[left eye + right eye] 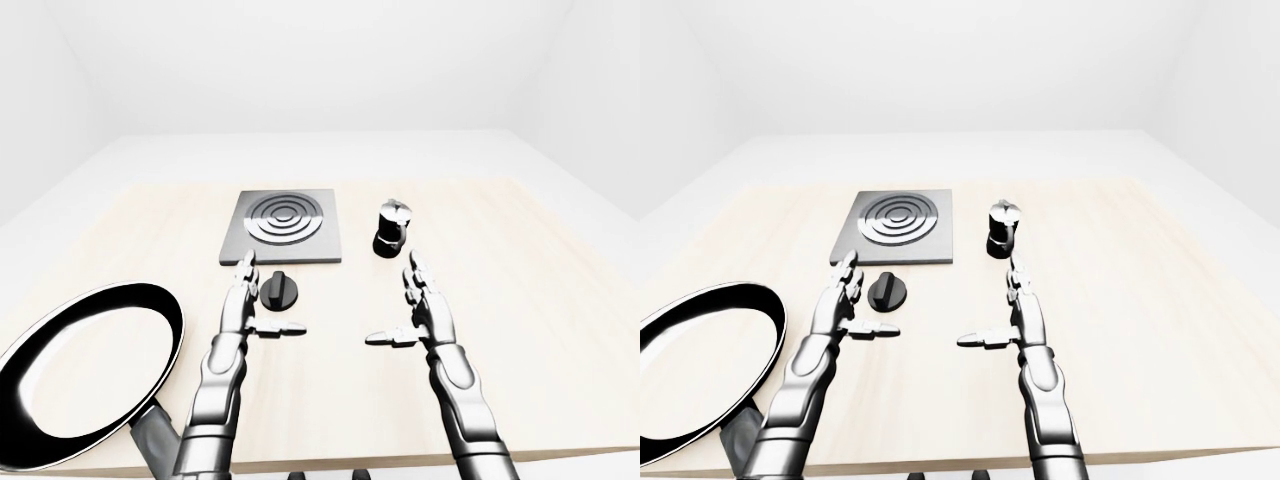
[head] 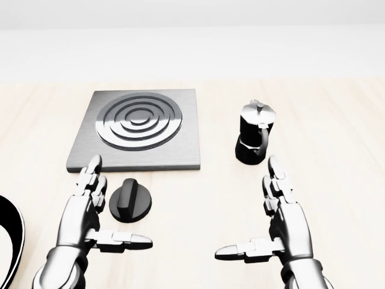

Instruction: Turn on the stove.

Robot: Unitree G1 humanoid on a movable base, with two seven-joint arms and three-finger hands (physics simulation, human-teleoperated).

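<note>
**Hovering hands at the stove knob: items on the table, left to right**

Frying pan point(image 1: 90, 372): pale interior, black rim, lying flat at the left-eye view's lower left, its dark handle reaching toward the bottom edge. Well apart from the left hand's fingers, off to their left.

Left hand point(image 2: 84, 214): metallic, palm inward, fingers point(image 2: 91, 174) extended straight up the head view, thumb stretched out to the right. Fingers close together, holding nothing.

Stove knob point(image 2: 130, 200): round, black, with a raised bar across its top. It sits just to the right of the left hand's fingers and just above the thumb, in the crook between them. Contact cannot be told; a narrow gap appears to remain.

Stove point(image 2: 141, 129): flat grey square plate with concentric burner rings, lying just above the left fingertips and the knob in the head view.

Moka pot point(image 2: 255, 132): black body with a silver lid and handle, upright, to the right of the stove and just above the right hand's fingertips, apart from them.

Right hand point(image 2: 287, 223): mirrors the left, fingers point(image 2: 278, 177) straight and close together, thumb pointing left, holding nothing.

Table point(image 1: 540, 300): pale wood, carrying all items.
</note>
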